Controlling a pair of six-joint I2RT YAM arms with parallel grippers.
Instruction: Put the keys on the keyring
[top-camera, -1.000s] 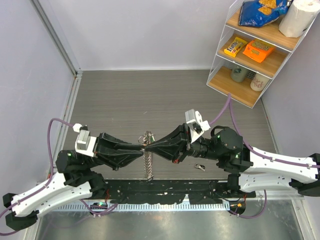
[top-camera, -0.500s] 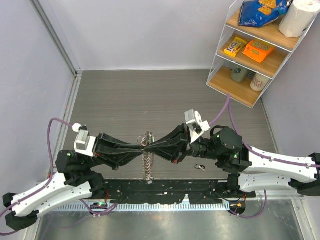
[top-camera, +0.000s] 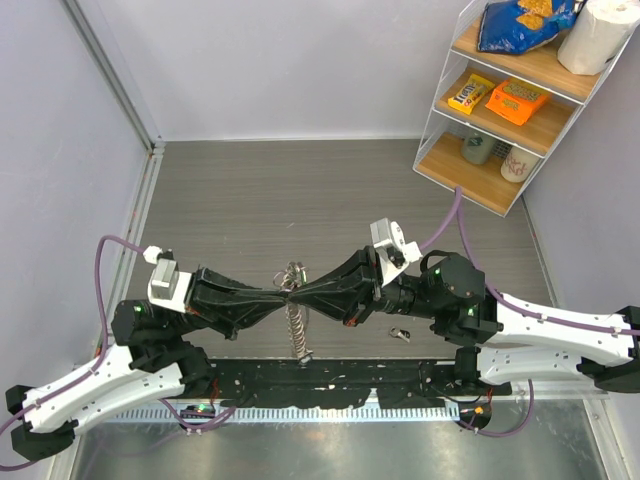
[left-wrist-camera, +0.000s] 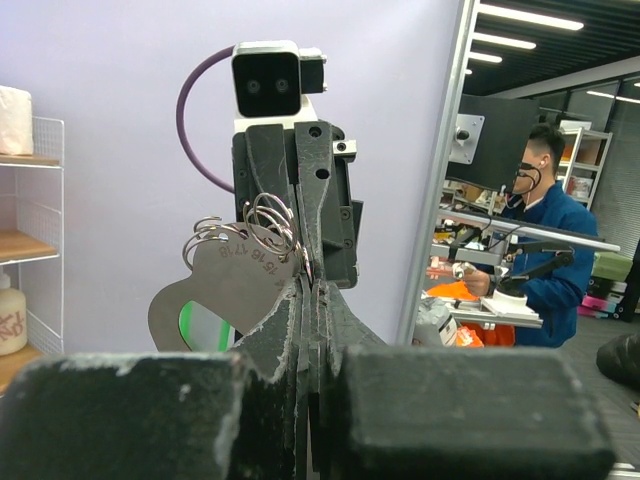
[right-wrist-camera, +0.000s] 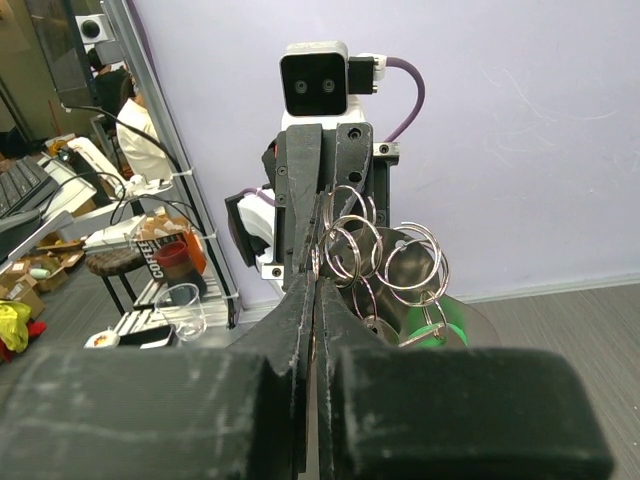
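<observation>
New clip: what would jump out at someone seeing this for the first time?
The left pincer and right pincer meet tip to tip in mid-air, shut on the keyring, its chain dangling below. A loose key lies on the table near the right pincer; a snack shelf stands far right.

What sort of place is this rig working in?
Probably a robotics lab test cell: plain lilac walls around a grey wood-grain tabletop, a white wire shelf of snack props, and a man in blue working outside it.

keyring (top-camera: 292, 273) between my left gripper (top-camera: 283, 295) and my right gripper (top-camera: 301, 294) | key (top-camera: 400, 334) on table (top-camera: 250, 190) to their right | shelf (top-camera: 470, 172) far right
</observation>
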